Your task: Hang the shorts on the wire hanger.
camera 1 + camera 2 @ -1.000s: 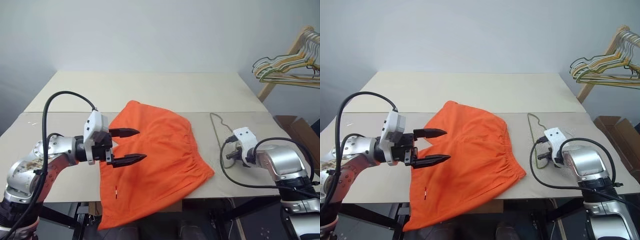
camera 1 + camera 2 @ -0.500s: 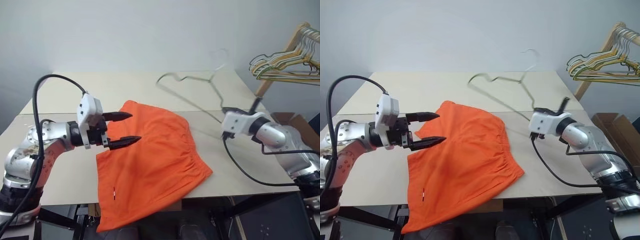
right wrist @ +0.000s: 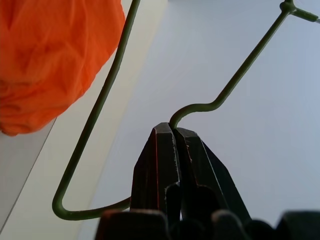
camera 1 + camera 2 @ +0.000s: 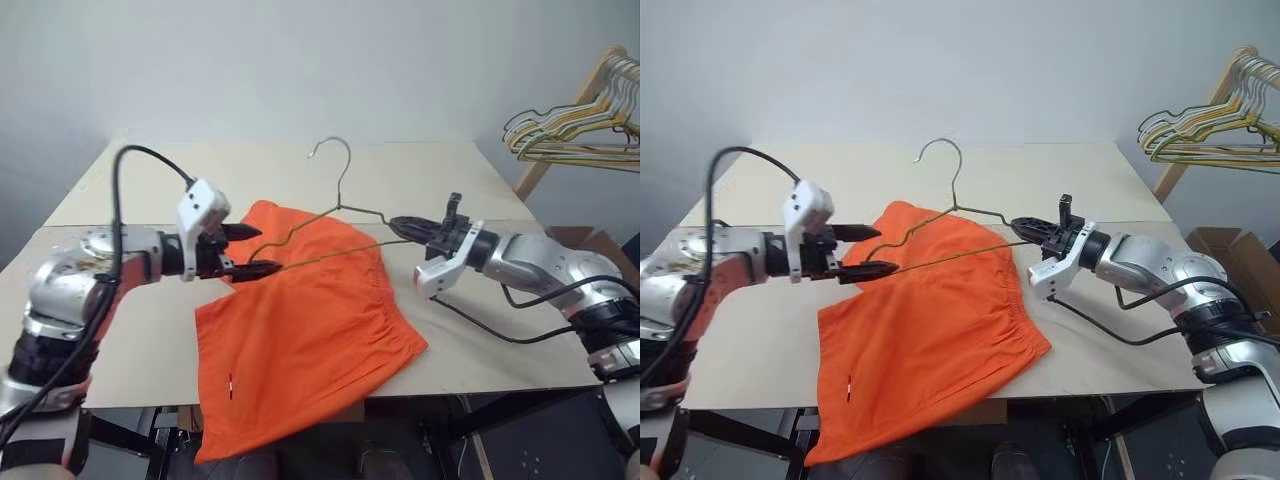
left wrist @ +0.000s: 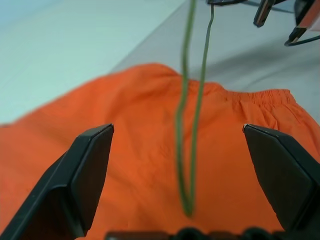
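The thin olive green metal wire hanger point(image 4: 322, 226) hangs in the air above the bright orange fabric shorts point(image 4: 310, 330), which lie flat on the beige desk point(image 4: 480, 330). The right end effector point(image 4: 402, 226) is clamped on its corner. The left end effector point(image 4: 252, 250), fingers apart, brackets the opposite corner.

**A plain room with a pale table**

The wall point(image 4: 300, 60) behind is bare and light grey, with soft and even light on it. In front of it stands a wide beige table point(image 4: 420, 175); a straight seam point(image 4: 120, 225) runs across its top, parallel to the far edge. Beyond the right far corner of the table, a wooden frame point(image 4: 560, 135) leans up and carries a bunch of yellow, green and white hangers point(image 4: 575, 130). Below it, near the right edge, a brown cardboard box point(image 4: 590, 250) stands on the floor.
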You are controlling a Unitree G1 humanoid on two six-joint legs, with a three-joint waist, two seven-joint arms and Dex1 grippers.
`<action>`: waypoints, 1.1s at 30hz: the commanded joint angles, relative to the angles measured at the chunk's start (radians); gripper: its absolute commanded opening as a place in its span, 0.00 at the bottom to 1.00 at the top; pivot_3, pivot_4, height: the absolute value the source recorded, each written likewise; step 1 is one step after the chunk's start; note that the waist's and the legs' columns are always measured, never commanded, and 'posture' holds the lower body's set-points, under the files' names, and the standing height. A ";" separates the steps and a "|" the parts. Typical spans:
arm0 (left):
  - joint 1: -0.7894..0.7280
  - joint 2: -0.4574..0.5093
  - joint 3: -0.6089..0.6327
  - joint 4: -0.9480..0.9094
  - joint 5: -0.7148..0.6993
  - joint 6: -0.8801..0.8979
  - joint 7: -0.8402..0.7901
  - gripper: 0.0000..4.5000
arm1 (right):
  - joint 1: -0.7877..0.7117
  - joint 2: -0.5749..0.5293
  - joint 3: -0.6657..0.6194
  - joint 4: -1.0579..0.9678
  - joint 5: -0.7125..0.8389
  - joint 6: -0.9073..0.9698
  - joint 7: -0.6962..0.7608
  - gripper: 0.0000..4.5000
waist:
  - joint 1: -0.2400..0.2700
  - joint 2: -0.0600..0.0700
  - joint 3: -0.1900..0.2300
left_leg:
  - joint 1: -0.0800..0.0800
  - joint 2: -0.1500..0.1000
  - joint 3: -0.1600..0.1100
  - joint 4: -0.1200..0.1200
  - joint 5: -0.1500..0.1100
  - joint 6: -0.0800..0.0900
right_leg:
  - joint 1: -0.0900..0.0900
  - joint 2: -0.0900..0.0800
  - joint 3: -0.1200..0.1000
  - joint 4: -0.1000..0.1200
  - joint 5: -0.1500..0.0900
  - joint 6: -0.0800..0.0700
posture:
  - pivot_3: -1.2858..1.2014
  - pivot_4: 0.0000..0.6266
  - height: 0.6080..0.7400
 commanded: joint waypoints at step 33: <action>-0.088 -0.011 -0.113 0.118 0.193 -0.052 -0.187 0.00 | 0.056 -0.110 -0.025 -0.082 0.300 -0.158 0.245 0.25 | -0.026 0.000 -0.001 | 0.000 0.000 -0.001 0.000 0.000 0.000 | 0.000 0.000 0.000 0.001 0.000 0.000 | 0.51 0.00 1.00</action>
